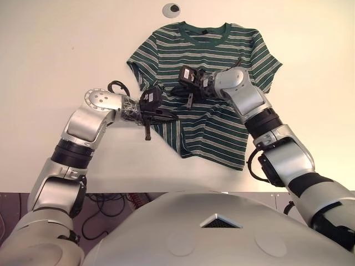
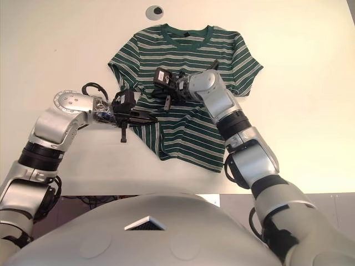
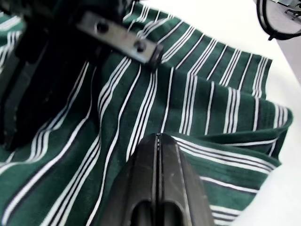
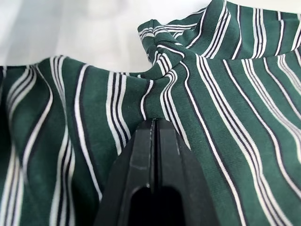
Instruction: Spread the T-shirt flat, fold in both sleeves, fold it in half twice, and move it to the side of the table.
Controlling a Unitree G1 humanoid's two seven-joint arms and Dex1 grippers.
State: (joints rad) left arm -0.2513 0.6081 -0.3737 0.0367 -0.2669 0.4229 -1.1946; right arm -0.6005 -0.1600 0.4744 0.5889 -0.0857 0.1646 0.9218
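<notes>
A dark green T-shirt (image 1: 222, 50) with thin white stripes lies on the white table (image 1: 66, 44), collar toward the far edge. Its right sleeve (image 1: 266, 69) lies spread out, and its left side is pulled inward and bunched. My left gripper (image 1: 171, 116) is at the shirt's folded left edge, shut on a fold of cloth (image 3: 221, 150). My right gripper (image 1: 189, 101) reaches across the chest, just beyond the left one. In the right wrist view its fingers (image 4: 153, 141) pinch a gathered pleat of the T-shirt (image 4: 162, 89). The lower hem (image 1: 222, 158) points toward me.
A small round disc (image 1: 171, 9) sits on the table just beyond the collar. Bare white tabletop extends far to the left (image 1: 55, 83) and to the right (image 1: 316, 83) of the shirt. The table's near edge (image 1: 138, 191) runs just below the hem.
</notes>
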